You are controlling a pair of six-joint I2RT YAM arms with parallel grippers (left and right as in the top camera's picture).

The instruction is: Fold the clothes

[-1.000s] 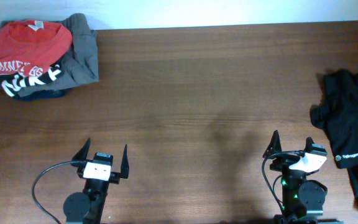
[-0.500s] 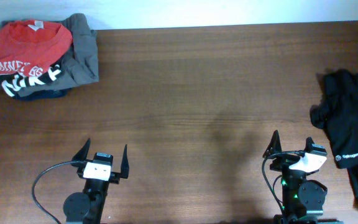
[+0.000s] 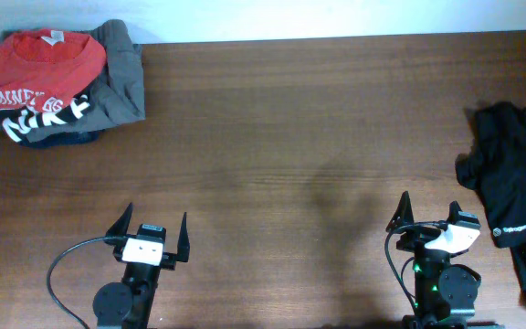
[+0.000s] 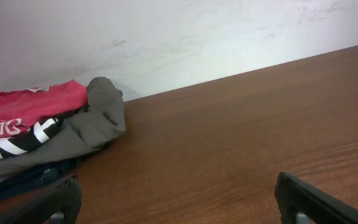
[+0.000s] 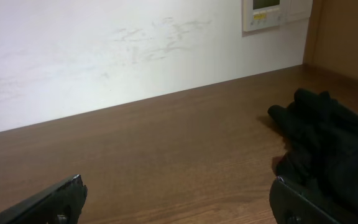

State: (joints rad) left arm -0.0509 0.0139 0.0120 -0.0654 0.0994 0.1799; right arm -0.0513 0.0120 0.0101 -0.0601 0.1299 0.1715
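Note:
A stack of folded clothes sits at the table's far left corner: a red shirt (image 3: 44,62) with white lettering and a white neck label on top, over a black garment with large white letters (image 3: 48,117) and a grey one (image 3: 121,82). The left wrist view shows the red shirt (image 4: 23,109) and the grey one (image 4: 98,121) near the wall. A crumpled black garment (image 3: 510,196) with a small white logo lies at the right edge, and shows as the black garment (image 5: 328,140) in the right wrist view. My left gripper (image 3: 152,228) and right gripper (image 3: 425,217) both stand open and empty near the front edge.
The brown wooden table (image 3: 290,137) stretches between the two piles. A white wall (image 5: 104,56) runs along the back edge, with a white thermostat panel (image 5: 272,14) on it. A black cable (image 3: 67,265) loops beside the left arm.

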